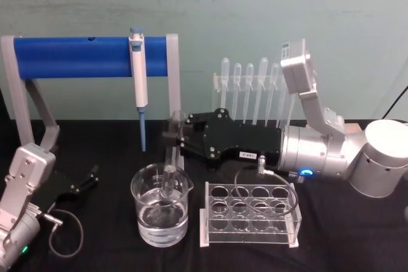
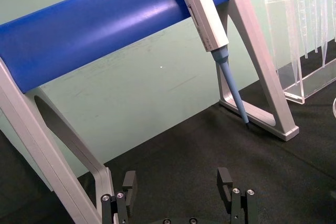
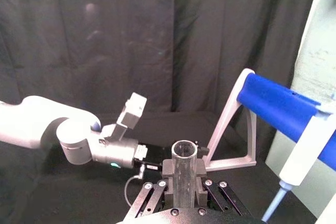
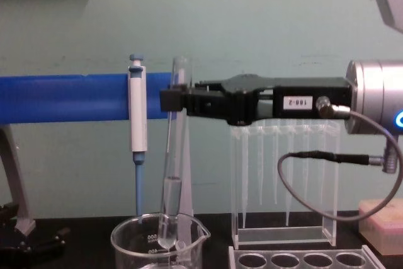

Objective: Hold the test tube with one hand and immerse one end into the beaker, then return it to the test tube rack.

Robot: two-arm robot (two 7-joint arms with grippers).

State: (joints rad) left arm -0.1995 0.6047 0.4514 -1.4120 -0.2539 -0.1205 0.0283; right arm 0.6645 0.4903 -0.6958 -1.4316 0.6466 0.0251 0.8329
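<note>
the right pincer (image 4: 176,99), black and two-fingered on a silver wrist, reaches in from the right and is clamped across the upper part of the long clear glass test tube (image 4: 171,168). the tube hangs nearly upright, slightly tilted, with its rounded end down inside the wide clear glass beaker (image 1: 145,214), which holds water. i cannot tell for sure whether the tip is under the water. the left pincer (image 1: 89,179) lies parked on the desk at far left, jaws apart and empty.

risks, as i judge them: the tube's end is below the beaker's rim, so a sideways move before lifting would knock glass on glass or tip the beaker. smooth glass may slip in hard fingers. the tilt could catch a hole's edge in the clear plastic test tube rack (image 1: 252,239) just beside the beaker.

the desk (image 1: 357,240) is covered in black cloth. behind stand a blue bar frame (image 1: 76,57) carrying a blue-and-white pipettor (image 1: 138,62), a row of thin pipettes (image 1: 255,87) and a pale green wall (image 1: 255,11).
</note>
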